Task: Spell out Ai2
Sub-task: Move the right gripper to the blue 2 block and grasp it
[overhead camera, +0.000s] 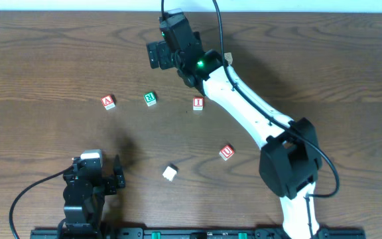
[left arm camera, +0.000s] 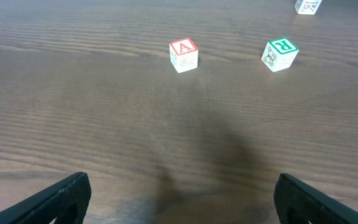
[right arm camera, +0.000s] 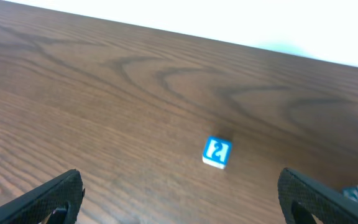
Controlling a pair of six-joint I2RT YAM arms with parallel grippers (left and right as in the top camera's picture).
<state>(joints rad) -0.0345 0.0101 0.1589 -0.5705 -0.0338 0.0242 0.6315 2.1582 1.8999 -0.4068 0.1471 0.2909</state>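
The red "A" block (overhead camera: 109, 101) lies left of the green "R" block (overhead camera: 150, 98) and the red "I" block (overhead camera: 198, 103). The left wrist view shows the A block (left arm camera: 183, 55) and the R block (left arm camera: 279, 54) far ahead of my open, empty left gripper (left arm camera: 182, 182), which sits near the front edge (overhead camera: 99, 170). The blue "2" block (right arm camera: 217, 152) shows in the right wrist view, ahead of and between the fingers of my open, empty right gripper (right arm camera: 180, 177). That gripper hovers at the back of the table (overhead camera: 156, 55). The 2 block is hidden in the overhead view.
A red "U" block (overhead camera: 226, 152) and a plain white block (overhead camera: 170, 173) lie in the front middle. The white right arm (overhead camera: 244, 106) stretches diagonally across the table from its base at the front right. The blue "2" block (left arm camera: 307, 5) is cut off by the left wrist view's top edge.
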